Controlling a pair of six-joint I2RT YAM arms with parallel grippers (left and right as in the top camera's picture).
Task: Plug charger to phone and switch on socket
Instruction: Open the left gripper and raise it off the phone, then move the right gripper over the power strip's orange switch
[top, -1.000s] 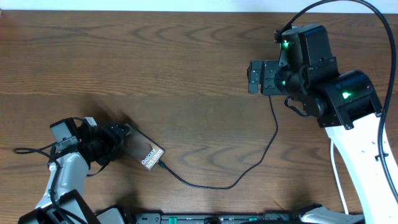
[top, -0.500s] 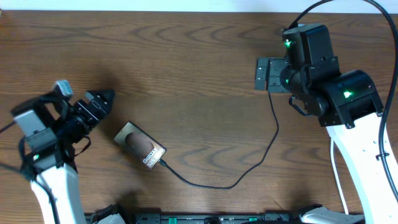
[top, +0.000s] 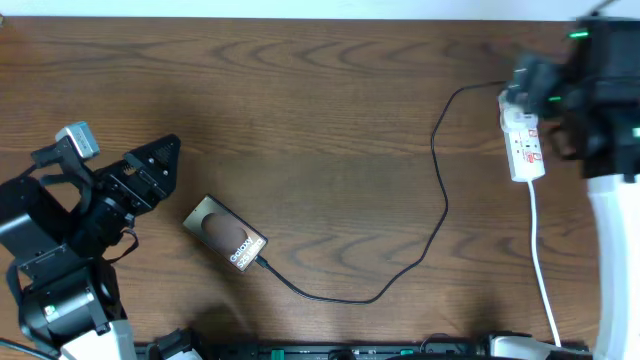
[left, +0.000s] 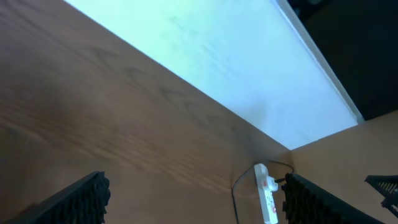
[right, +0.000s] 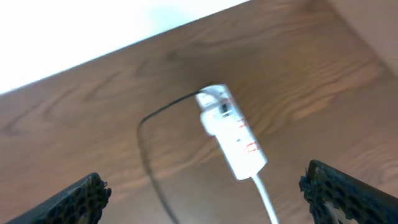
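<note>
Light and rigid, the socket (top: 523, 140) will likely skid if pushed sideways, so its switch wants a straight-down press. The limp charger (top: 440, 215) trails from it to the phone (top: 227, 234), well to its left. The right gripper (right: 202, 179) above the socket and the left gripper (top: 158, 165) far left of it both gape wide, empty.

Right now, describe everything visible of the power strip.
The power strip is a white, elongated, plastic-looking bar with red markings along its top face. It lies flat on the wooden table near the right edge. The thin black cable meets it at its far end, where a plug seems seated, and a white cord leaves its near end. Nothing grips it in the right wrist view. Whether its switches are on is too small to tell.
</note>
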